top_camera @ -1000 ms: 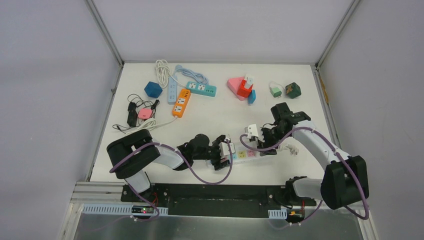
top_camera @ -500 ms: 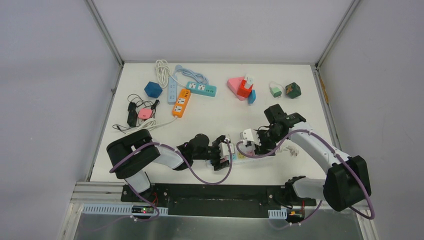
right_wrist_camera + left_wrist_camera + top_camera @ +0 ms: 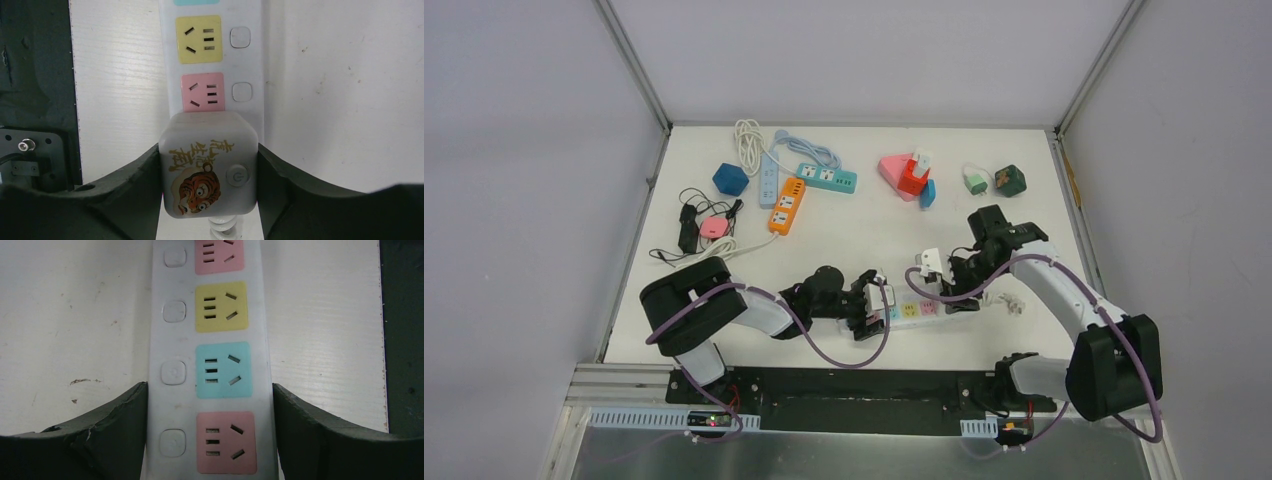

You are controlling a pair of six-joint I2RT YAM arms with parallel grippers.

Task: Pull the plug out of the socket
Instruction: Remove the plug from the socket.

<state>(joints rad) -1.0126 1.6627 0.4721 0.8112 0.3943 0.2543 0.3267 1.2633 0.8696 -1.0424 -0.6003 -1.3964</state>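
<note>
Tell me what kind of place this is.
Likely a robotics lab test cell: a white table boxed in by grey panels, a left arm and right arm bolted at its near edge, and power strips and plug cubes laid out like practice props.

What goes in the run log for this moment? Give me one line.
left gripper: shut on power strip | right gripper: shut on plug | plug: still at power strip

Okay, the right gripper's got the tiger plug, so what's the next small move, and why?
Probably draw the right gripper straight away from the face of the power strip. It grips the tiger plug over the strip's end, and the left gripper clamps the strip's sides, bracing it. Whether the prongs are already free isn't visible.
</note>
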